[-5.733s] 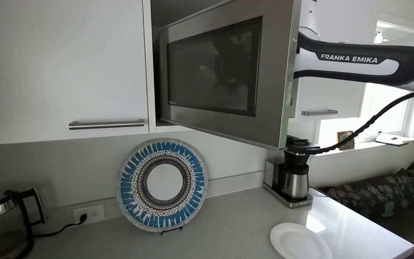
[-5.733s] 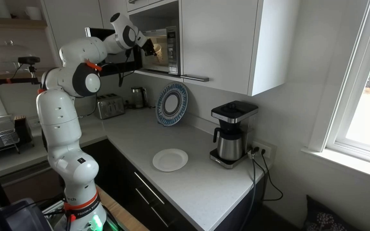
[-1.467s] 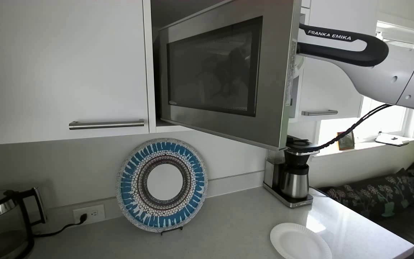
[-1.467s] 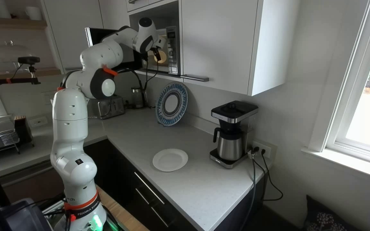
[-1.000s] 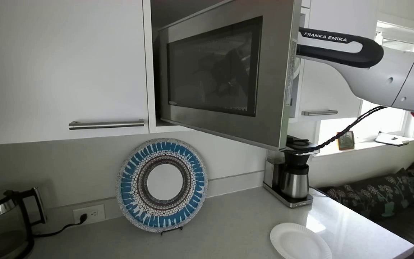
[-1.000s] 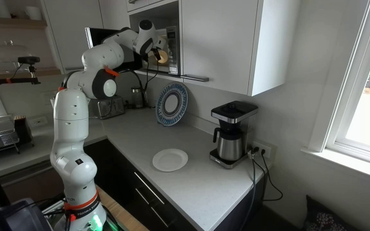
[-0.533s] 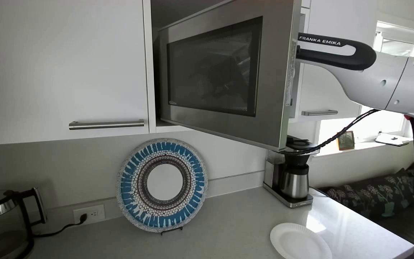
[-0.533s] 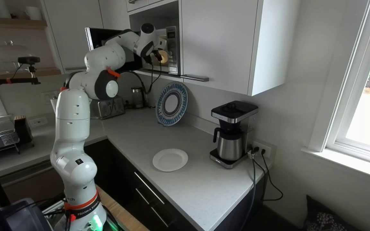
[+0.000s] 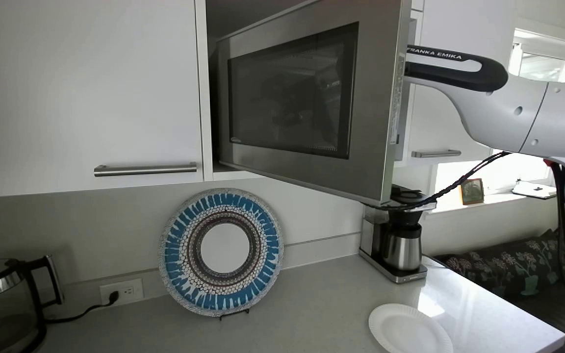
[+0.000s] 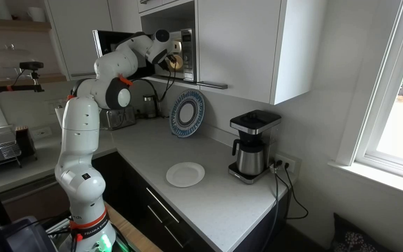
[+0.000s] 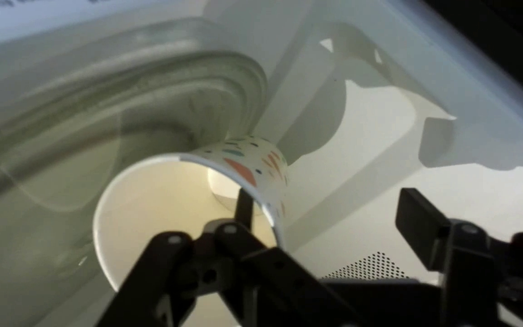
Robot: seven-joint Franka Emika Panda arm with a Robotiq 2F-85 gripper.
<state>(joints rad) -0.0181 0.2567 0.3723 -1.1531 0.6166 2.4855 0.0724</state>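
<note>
We have just moved our white arm (image 10: 82,120), and the black two-fingered tool (image 11: 327,206), spread wide, gripping nothing, straddles one side of the flecked white paper cup (image 11: 173,197) inside the boxy silver microwave (image 10: 188,56), seemingly lining up a hold.

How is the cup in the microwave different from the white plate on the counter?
The cup is deep, but the white plate is shallow. Colourful flecks decorate the cup's outside, while the plate looks plain. The cup is tilted, its mouth facing out of the microwave; the plate lies flat on the counter. Both have round, pale rims.
</note>
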